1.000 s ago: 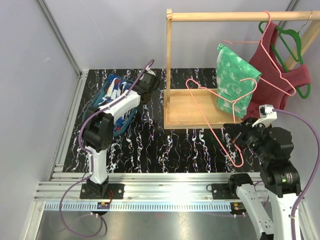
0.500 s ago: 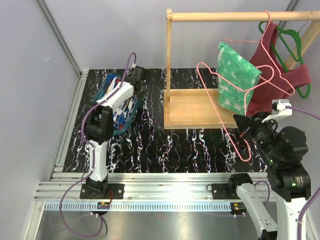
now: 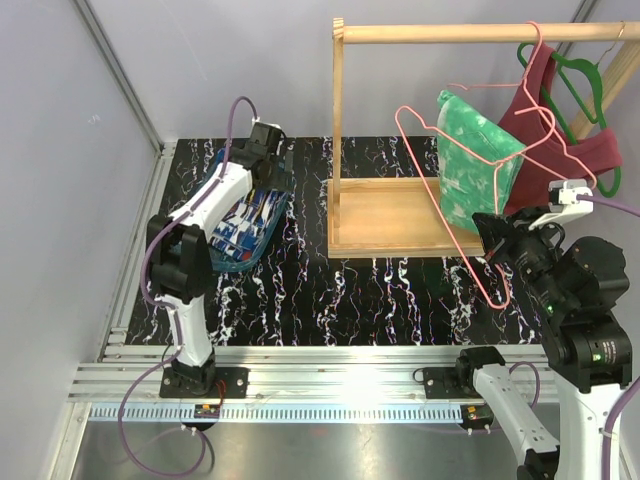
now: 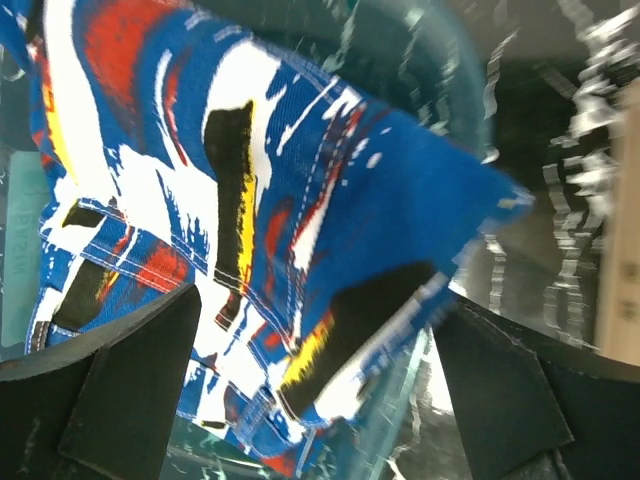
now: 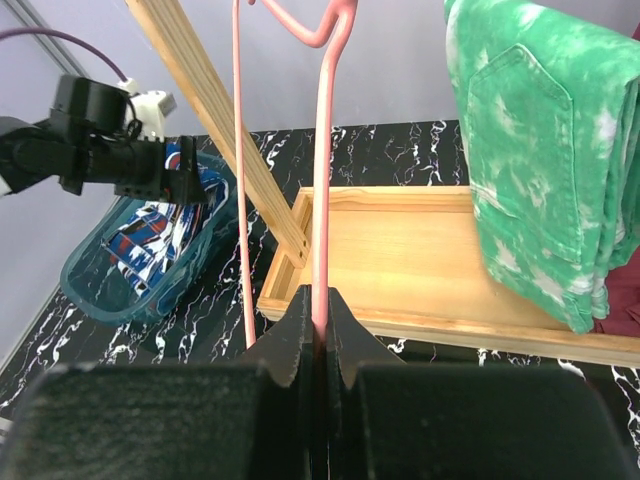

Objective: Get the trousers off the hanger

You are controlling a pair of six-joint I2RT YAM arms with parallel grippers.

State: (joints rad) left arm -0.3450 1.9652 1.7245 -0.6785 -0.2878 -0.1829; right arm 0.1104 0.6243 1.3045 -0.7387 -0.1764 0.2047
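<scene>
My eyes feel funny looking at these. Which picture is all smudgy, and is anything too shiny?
Left wrist view: smudgy in part; the blue trousers are mostly sharp, but the table's white streaks at right are blurred. Right wrist view: sharp on the green trousers and pink hanger. Top view: clear, with bright glare on the metal rail.

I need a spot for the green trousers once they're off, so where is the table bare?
The marbled table lies bare along the front, between the wooden rack base and the rail, and between the basket and that base. The right is crowded: right tool, pink hanger, green trousers.
</scene>
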